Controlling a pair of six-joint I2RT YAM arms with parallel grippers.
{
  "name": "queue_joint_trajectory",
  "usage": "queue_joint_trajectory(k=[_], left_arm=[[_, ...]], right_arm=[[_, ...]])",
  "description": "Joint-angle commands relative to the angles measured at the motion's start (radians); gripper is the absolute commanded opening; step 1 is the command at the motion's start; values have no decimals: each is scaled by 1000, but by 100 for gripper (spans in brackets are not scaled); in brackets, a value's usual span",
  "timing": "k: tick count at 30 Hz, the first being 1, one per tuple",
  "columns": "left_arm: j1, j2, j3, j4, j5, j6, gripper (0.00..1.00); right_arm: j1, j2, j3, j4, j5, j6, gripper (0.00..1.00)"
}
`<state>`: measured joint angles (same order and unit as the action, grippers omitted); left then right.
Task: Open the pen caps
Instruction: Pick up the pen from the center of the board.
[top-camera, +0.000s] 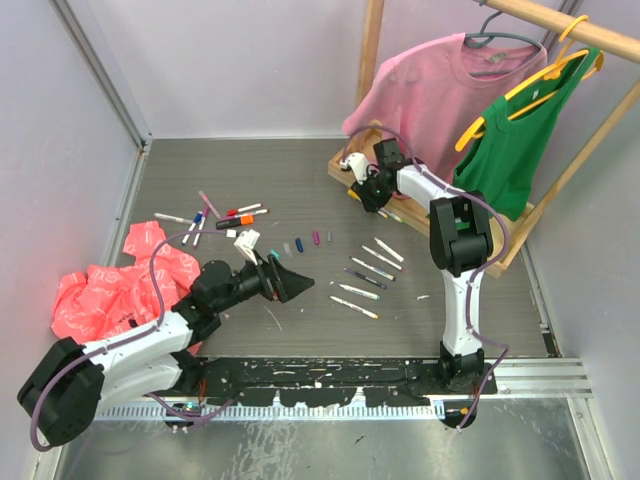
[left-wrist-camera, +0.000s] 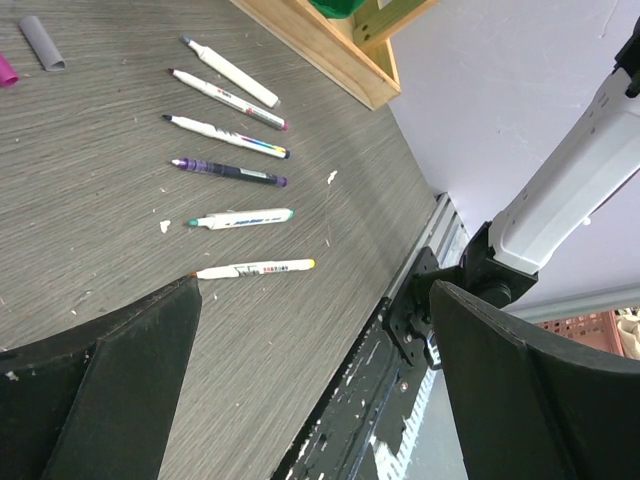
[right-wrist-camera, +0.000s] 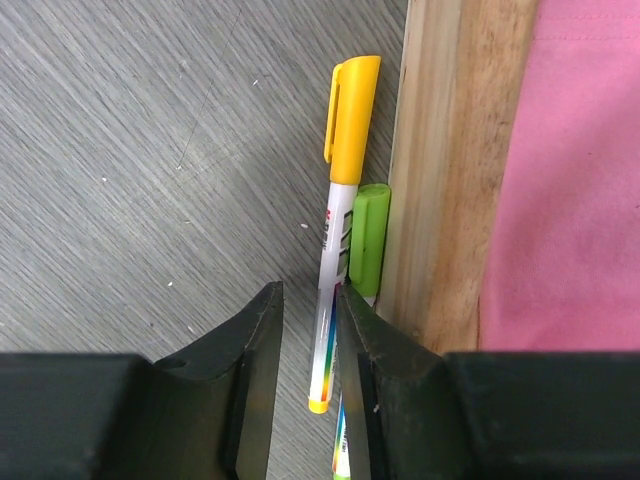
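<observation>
Top external first: what lies around the wooden rack frame?
– A grey, wood-grained table. Just in front of the frame is a row of slim, mostly white pens with bare tips. Further left is a short line of tiny tube-shaped pen caps, then crumpled red plastic.

And the tools?
– The left gripper hovers well left of the frame, jaws wide apart and holding nothing. The right gripper is down at the frame's left corner, its jaws hidden under its own body.

Left wrist?
– Matte black wedge fingers stand far apart. Between them and the frame's pale timber lie six uncapped pens with printed barrels. A grey cap lies further from the frame, and a pink one is cut off by the edge.

Right wrist?
– A glossy yellow cap with a clip sits on a white, rainbow-printed barrel lying along the frame. A green cap is squeezed between that pen and the wood.

Clamped?
– No. The jaws are narrow and straddle the barrel, with table showing on one side. The other finger may be touching it; I cannot tell. The green-capped pen's barrel is mostly hidden.
</observation>
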<state>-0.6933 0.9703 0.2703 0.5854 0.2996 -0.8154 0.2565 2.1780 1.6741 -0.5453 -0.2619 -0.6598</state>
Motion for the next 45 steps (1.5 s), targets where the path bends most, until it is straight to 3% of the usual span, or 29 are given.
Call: queue_joint_trajectory(k=[1,9,16,37,45], left_arm=[[3,-25,-3,34,-8,5,98],[4,-34,-3,24,-10,5,98],[3,-45,-4,17,-11,7,98],[3,-61,-13,14,-17,1,98],[4,-69,-13,21,-18,-7,98]], right_arm=[[-23,37,38,7,78,-16,34],[-22,43,49,-42,53,-30,22],[-19,19,37,-63,10,-35,20],[22,23,22,-85,21,-37,34],[26,56,47,-97,60,-10,10]])
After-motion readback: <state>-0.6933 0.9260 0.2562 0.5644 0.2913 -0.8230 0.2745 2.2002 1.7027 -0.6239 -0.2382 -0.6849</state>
